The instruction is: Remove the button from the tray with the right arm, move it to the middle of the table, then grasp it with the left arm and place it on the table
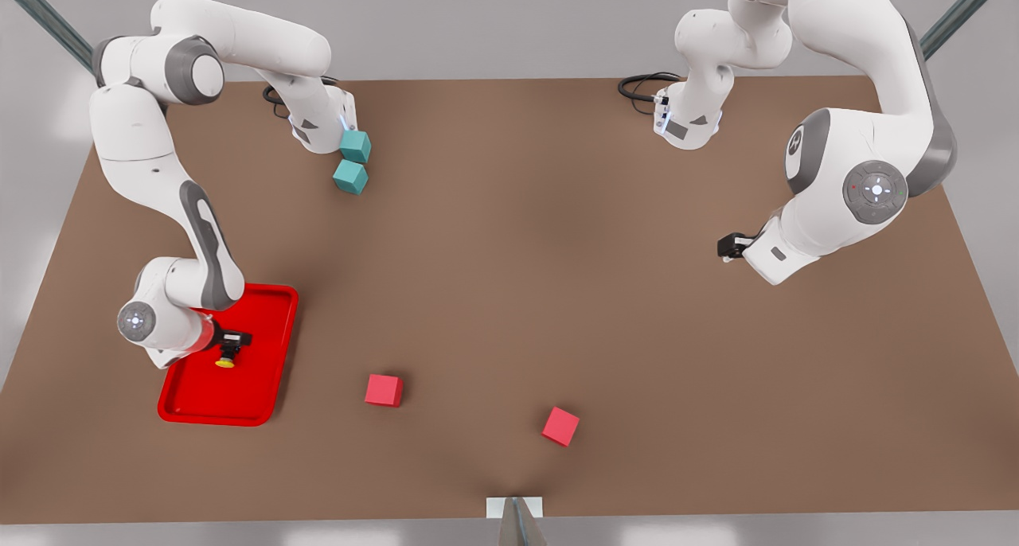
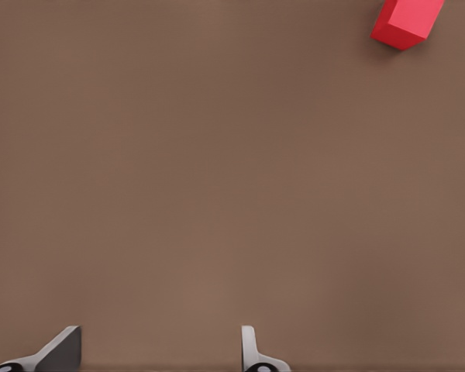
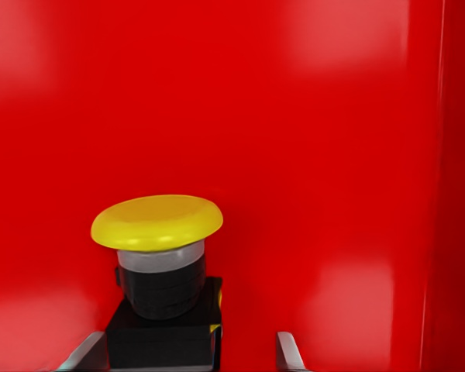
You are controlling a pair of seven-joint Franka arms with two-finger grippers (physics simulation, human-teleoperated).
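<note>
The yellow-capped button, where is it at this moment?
The button is inside the red tray at the front view's lower left, between the open fingers of the right gripper. The nearest red cube lies on the table beside the tray.

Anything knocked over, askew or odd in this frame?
The button lies on its side in the tray, between the right pincer's open fingers. The left pincer waits, open, over bare table. Nothing else stands out.
</note>
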